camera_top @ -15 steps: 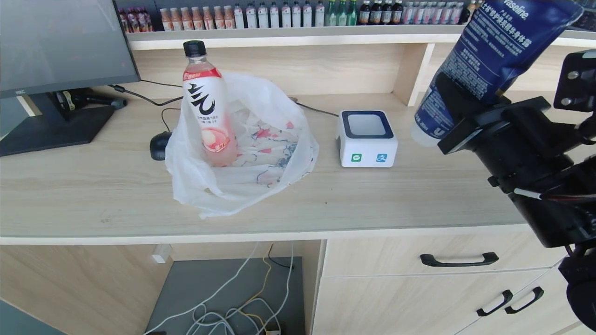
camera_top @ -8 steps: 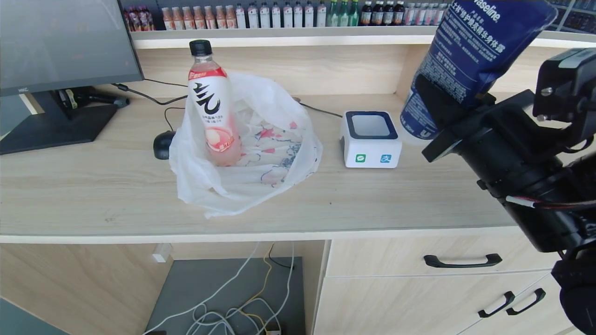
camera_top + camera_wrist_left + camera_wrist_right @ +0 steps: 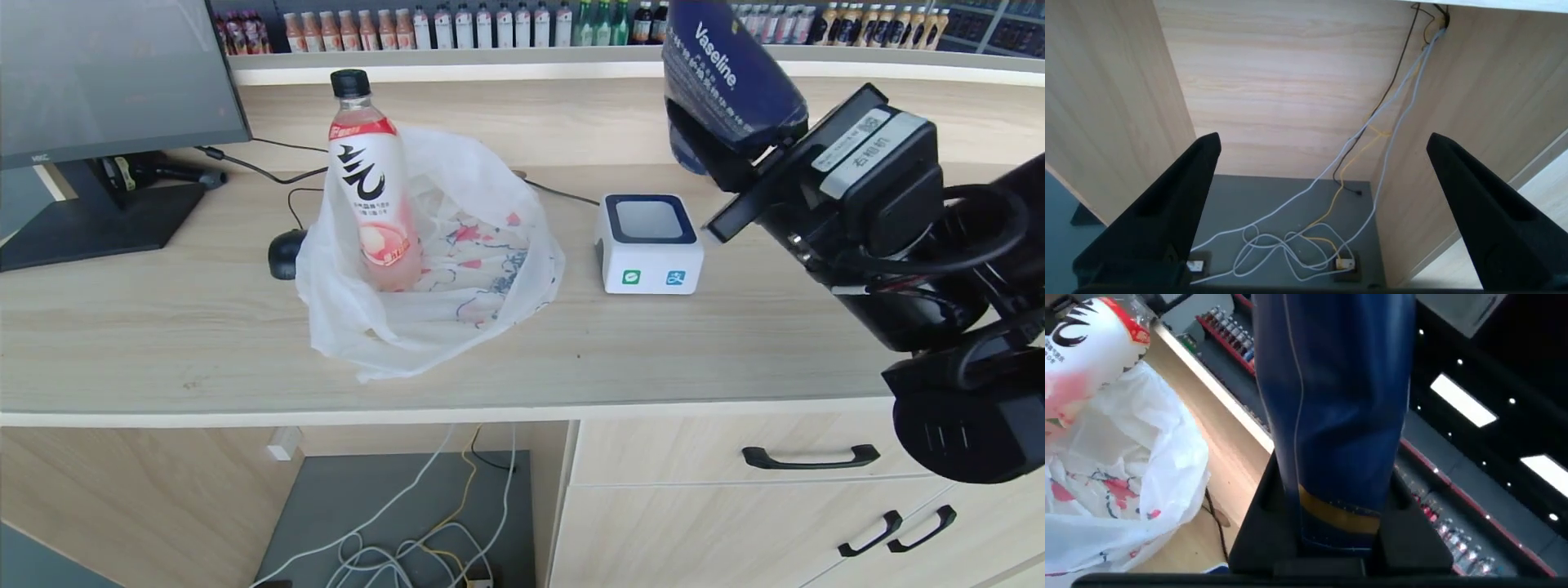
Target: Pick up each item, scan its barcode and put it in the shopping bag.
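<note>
**A:** The right gripper (image 3: 717,157) is clenched on the blue tube (image 3: 729,77). The tube juts up out of the jaws at a tilt, well above the counter (image 3: 163,343).

**B:** The scanner (image 3: 649,241) sits below the gripper, a touch to its left. First worry is that the print could be turned away from that window. Then it's no read!

**A:** The tube is soft, too. Squeezed near one end, I'd say it could sag or slide when the wrist rolls.

**B:** And the shopping bag (image 3: 490,269) lies further left of the gripper, past the scanner, with a pink bottle (image 3: 371,188) standing upright inside.

**A:** That's the big hazard. A low swing could clip the bottle and topple it. The bag's rim is floppy as well, so a release too near it could send the tube onto the counter.

**B:** The left gripper (image 3: 1323,220)?

**A:** Fingers spread, nothing held, down under the counter above the cables (image 3: 1315,245).
</note>
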